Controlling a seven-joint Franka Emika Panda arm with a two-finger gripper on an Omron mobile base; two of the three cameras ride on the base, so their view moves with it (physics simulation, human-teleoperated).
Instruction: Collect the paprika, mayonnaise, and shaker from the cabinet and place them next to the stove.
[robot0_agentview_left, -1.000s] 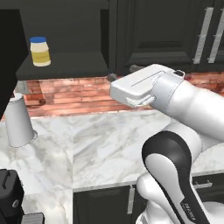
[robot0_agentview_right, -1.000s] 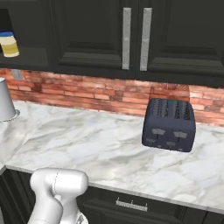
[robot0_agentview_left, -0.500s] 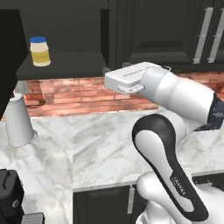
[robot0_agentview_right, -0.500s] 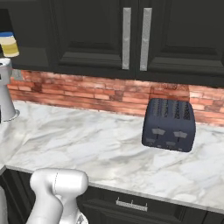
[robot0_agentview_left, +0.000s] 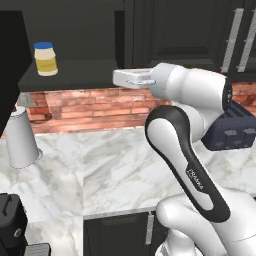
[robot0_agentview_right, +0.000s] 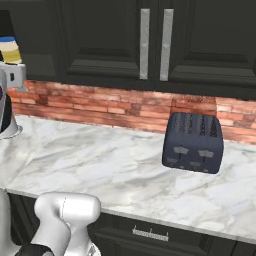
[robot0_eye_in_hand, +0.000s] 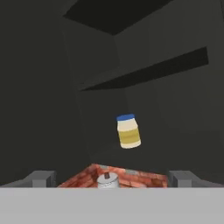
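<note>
I judge the task barely begun: my claw (robot0_eye_in_hand: 112, 178) is spread wide and empty, its tips far apart at the bottom of the hand view, pointed into the cabinet (robot0_agentview_left: 75, 30) recess from well short of the shelf.

Going left to right in the left base view: one white cone (robot0_agentview_left: 22, 140) stands on the marble surface (robot0_agentview_left: 110, 170) at far left. Above and just right of it, one mayonnaise (robot0_agentview_left: 45, 59) sits upright on the cabinet shelf, untouched. The hand (robot0_agentview_left: 132, 79) hangs level with that shelf, to the jar's right and apart from it. Further right, one dark toaster (robot0_agentview_left: 232, 130) sits against the brick wall. A bit of black coffee machine shows at the bottom left corner; it is not the stove, and nothing of the task stands beside it that I can see.

In the hand view the mayonnaise (robot0_eye_in_hand: 128, 131) lies ahead, a little right of centre.

Count: one mayonnaise, one cone, one toaster. I make out no paprika; a small pale round-topped thing (robot0_eye_in_hand: 107, 180) low between the claw tips could be the shaker, but I cannot tell. As I see it, all three pickups are left to do.
</note>
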